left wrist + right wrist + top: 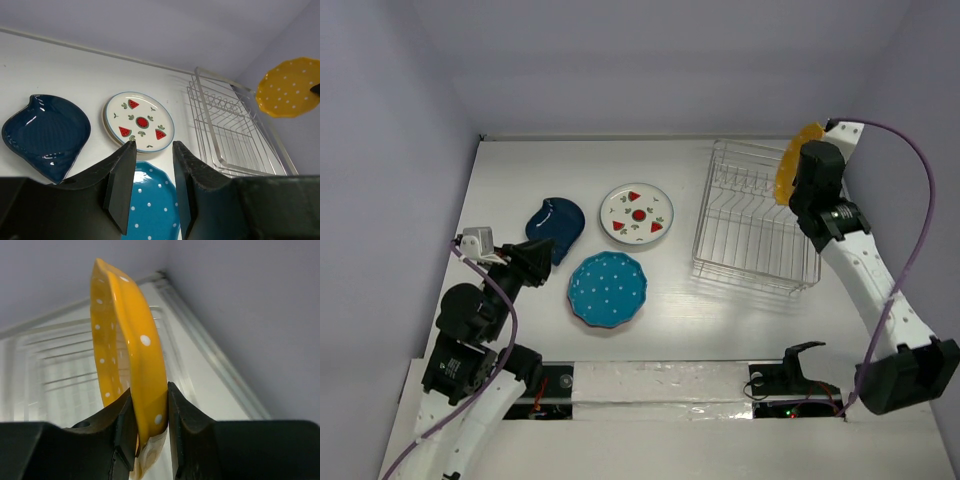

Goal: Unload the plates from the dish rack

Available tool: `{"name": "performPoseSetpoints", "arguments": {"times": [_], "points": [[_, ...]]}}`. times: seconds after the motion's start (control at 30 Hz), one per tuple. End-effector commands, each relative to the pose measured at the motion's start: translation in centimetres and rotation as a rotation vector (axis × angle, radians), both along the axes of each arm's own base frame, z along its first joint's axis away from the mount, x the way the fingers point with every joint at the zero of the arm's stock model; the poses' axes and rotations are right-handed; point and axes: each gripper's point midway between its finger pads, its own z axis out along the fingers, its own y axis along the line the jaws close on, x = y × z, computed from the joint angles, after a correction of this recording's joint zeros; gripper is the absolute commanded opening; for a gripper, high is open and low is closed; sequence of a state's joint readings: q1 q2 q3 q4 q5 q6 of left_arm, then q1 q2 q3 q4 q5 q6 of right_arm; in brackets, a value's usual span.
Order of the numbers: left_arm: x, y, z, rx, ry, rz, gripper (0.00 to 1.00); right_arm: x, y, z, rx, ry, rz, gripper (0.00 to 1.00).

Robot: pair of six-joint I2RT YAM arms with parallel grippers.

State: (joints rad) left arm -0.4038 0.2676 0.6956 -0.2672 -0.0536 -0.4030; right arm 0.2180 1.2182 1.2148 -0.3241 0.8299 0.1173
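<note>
We see the dish rack [755, 225] at the right of the top view. Above its upper right corner the yellow dotted plate [797, 158] stands on edge, its face toward the left of the frame. The right gripper [150, 390] is clamped on its rim. Left of the rack the bright blue plate [608, 290], the white plate [637, 215] and the dark blue plate [556, 226] lie flat on the table [520, 170]. The left gripper [153, 145], fingers apart, is near the dark blue plate.

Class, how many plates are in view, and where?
4. The dark blue plate, white plate and bright blue plate lie left of the rack; the right gripper holds the yellow plate. Another may hide under the bright blue one.
</note>
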Motion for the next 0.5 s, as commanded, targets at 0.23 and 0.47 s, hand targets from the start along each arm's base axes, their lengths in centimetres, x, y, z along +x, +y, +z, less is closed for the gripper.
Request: {"name": "performPoseSetpoints", "arguments": {"times": [0.23, 0.47], "points": [[1.2, 0.2, 0.3, -0.001, 0.006, 0.030, 0.32, -3.7, 20.6, 1.9, 0.679, -0.255, 0.894, 0.00], [1.9, 0.9, -0.1, 0.008, 0.025, 0.068, 0.38, -8.4, 31.7, 0.2, 0.858, -0.125, 1.275, 0.00]]}}
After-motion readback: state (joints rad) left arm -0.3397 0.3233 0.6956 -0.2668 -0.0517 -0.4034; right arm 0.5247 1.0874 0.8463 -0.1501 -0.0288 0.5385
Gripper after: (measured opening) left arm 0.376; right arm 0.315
